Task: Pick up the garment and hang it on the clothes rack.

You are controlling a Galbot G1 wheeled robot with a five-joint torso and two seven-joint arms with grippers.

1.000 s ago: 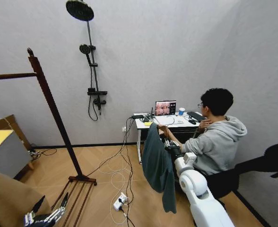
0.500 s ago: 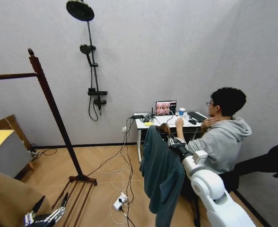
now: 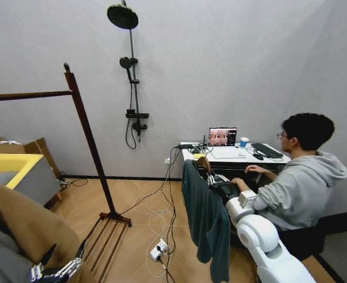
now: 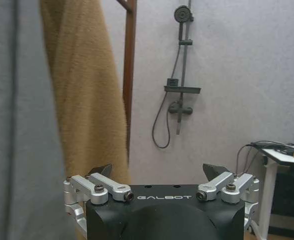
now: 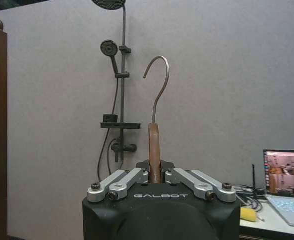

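A: The rack (image 3: 88, 140) — all there?

B: No. Its bar (image 3: 26, 95) runs off the picture's left edge, a tan coat (image 3: 26, 227) hides part of the base, and the garment (image 3: 204, 219) is cut off at the bottom — its hanger (image 5: 154, 150) mostly hidden by the right gripper (image 5: 155, 176).

A mock home room inside a lab is being shown: a shower fitting (image 3: 130, 71) is being displayed on a bare wall, while cables (image 3: 161, 218) and a laptop (image 3: 222, 136) are being kept on a bench (image 3: 232, 156).
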